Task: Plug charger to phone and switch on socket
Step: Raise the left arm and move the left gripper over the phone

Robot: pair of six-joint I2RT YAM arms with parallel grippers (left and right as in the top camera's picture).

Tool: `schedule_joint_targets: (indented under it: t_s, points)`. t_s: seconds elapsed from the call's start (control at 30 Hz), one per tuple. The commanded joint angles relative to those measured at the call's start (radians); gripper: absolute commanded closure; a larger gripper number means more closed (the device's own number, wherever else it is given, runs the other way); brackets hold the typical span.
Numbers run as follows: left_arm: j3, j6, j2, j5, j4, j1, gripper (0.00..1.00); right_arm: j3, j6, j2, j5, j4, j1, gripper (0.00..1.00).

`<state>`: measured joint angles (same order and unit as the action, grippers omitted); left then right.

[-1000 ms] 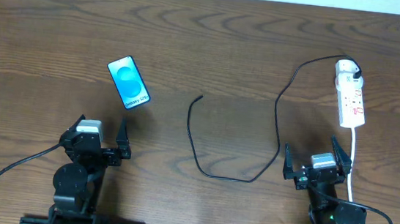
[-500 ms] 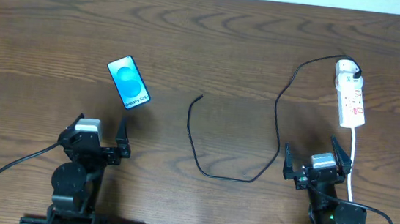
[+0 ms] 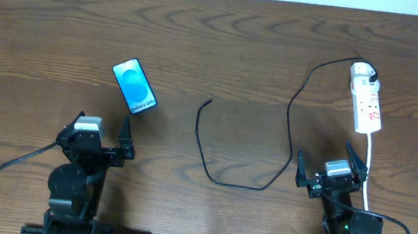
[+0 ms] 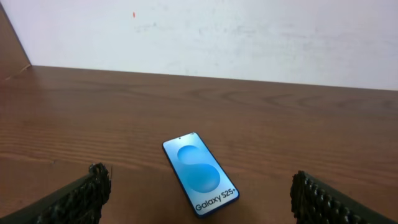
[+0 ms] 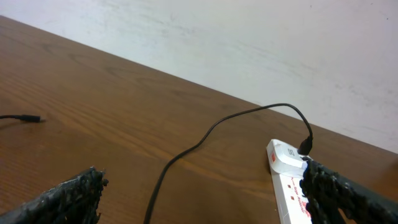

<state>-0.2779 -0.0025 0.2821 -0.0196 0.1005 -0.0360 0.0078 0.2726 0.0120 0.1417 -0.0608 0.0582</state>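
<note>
Both claws spread and empty; charger lying free of the phone.

Left gripper (image 3: 102, 121): jaws spread wide, holding nothing; phone (image 3: 134, 86) flat on the wooden table (image 3: 224, 42), just ahead of this claw and slightly to its right, blue screen up; charger (image 3: 199, 135) looping over the table between the two claws, its connector tip (image 3: 209, 100) loose, well to the right of the left claw and apart from the phone; right gripper (image 3: 326, 150): jaws spread wide, empty; socket (image 3: 366, 105) ahead and slightly right of it, the black cable meeting its far end, its white cord (image 3: 369, 171) running back past the claw's right side.
</note>
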Motion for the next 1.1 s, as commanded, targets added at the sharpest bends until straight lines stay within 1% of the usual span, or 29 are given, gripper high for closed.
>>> schedule_joint_targets:
  t_s: [0.0,0.17,0.47,0.77,1.07]
  points:
    - [-0.064,0.006,0.070,0.001,-0.005,0.003,0.06,-0.002,-0.014,-0.006,0.007,-0.003,-0.006,0.01]
    - [-0.120,0.006,0.167,-0.051,-0.005,0.003,0.06,-0.002,-0.014,-0.006,0.007,-0.003,-0.006,0.01]
    - [-0.260,0.006,0.381,-0.084,0.001,0.003,0.06,-0.002,-0.014,-0.006,0.007,-0.003,-0.006,0.01]
    - [-0.488,0.006,0.649,-0.157,0.109,0.003,0.06,-0.002,-0.014,-0.006,0.007,-0.003,-0.006,0.01]
    - [-0.744,0.006,0.883,-0.157,0.273,0.003,0.06,-0.002,-0.014,-0.006,0.006,-0.003,-0.006,0.01]
